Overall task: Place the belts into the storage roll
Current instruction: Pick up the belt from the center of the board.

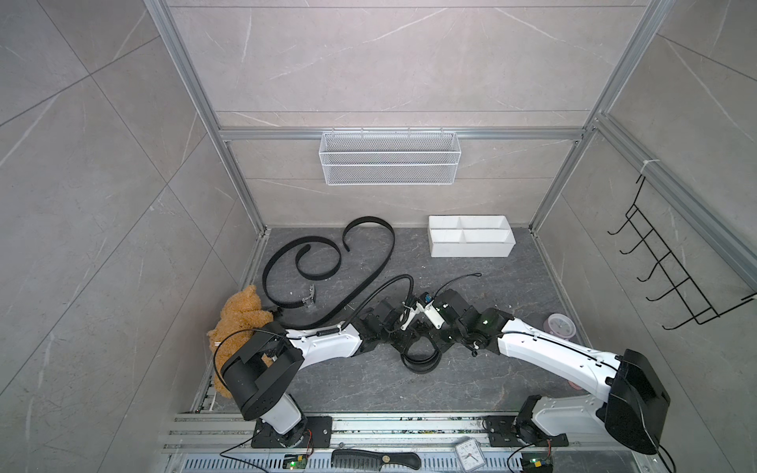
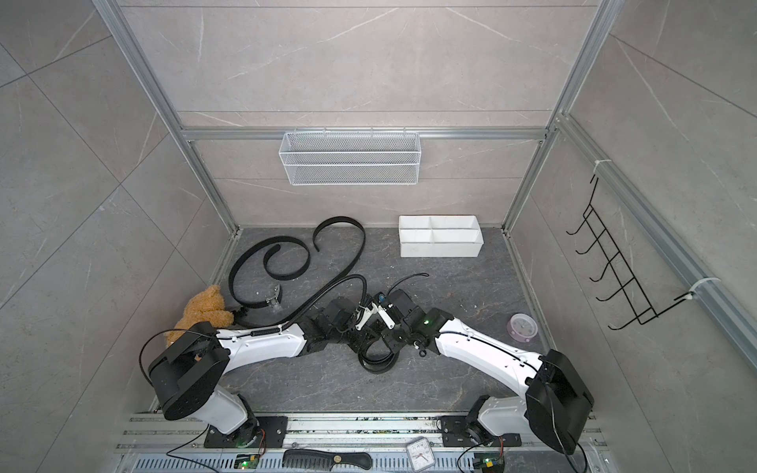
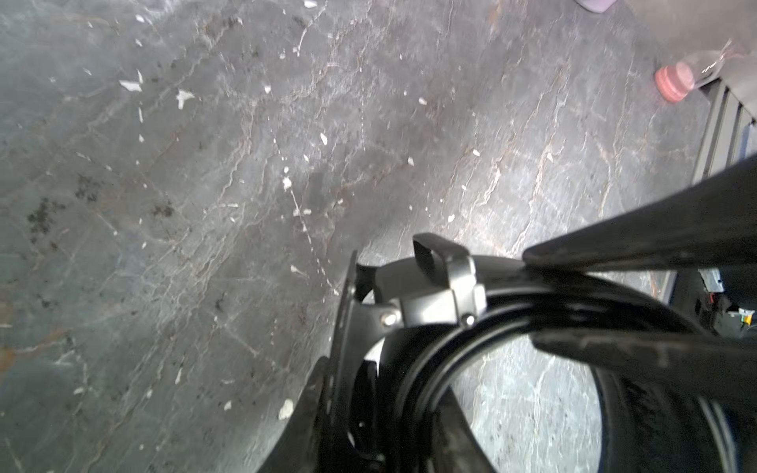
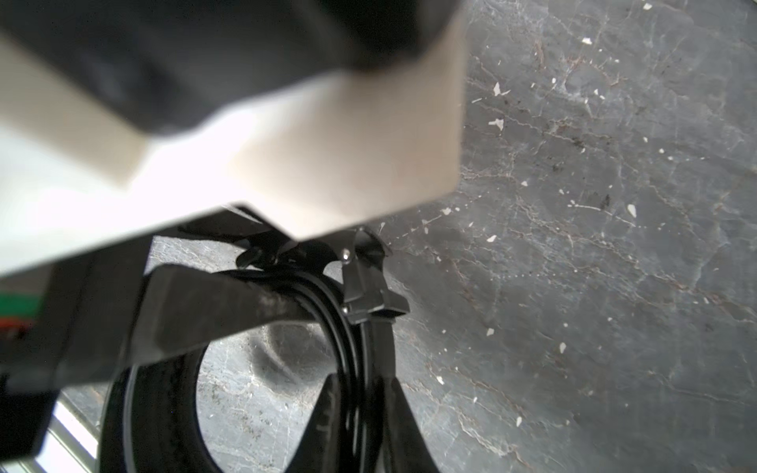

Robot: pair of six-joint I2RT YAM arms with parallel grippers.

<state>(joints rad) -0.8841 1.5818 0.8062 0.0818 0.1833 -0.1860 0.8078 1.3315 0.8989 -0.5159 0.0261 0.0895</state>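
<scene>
A black belt wound into a coil stands on the dark floor between both arms. My left gripper is shut on the coil's wall just below its metal buckle. My right gripper is shut on the same coil from the opposite side, near the buckle. Two more belts lie loose at the back left: a spiral one and a long curved one. The storage roll, a white four-compartment tray, sits at the back right with nothing showing in it.
A brown teddy bear lies beside the left arm. A pink clock sits by the right wall. A white wire basket hangs on the back wall and a black hook rack on the right. A comb and white clock lie at the front.
</scene>
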